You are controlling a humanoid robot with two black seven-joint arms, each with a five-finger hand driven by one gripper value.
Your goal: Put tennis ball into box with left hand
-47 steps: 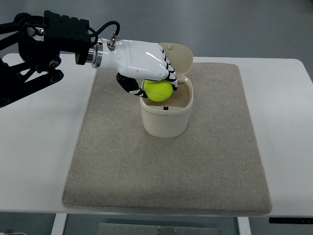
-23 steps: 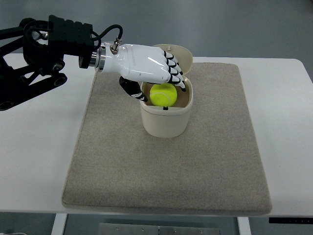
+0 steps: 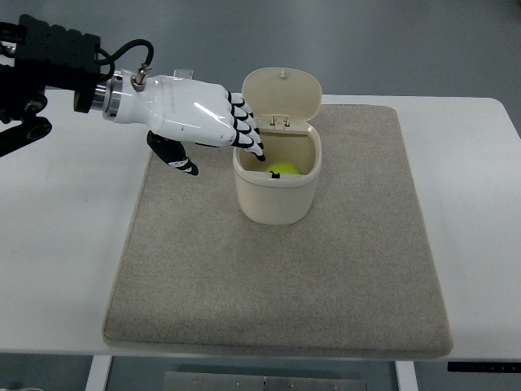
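Note:
The yellow-green tennis ball point(image 3: 283, 169) lies inside the cream box point(image 3: 277, 199), only its top showing below the rim. The box stands upright on the mat with its hinged lid point(image 3: 282, 98) open and tipped back. My left hand point(image 3: 221, 145) hovers just left of the box, white with black finger joints. Its fingers are relaxed and spread, holding nothing, and the fingertips point(image 3: 256, 153) reach over the box's left rim. The thumb point(image 3: 173, 156) hangs down apart from them.
A beige mat point(image 3: 326, 277) covers the middle of the white table point(image 3: 65, 244). The black left forearm point(image 3: 49, 65) comes in from the upper left corner. The table's front edge runs along the bottom of the view.
The ball has left my left hand and dropped down into the box. The hand has opened and drawn back to the left, away from above the opening.

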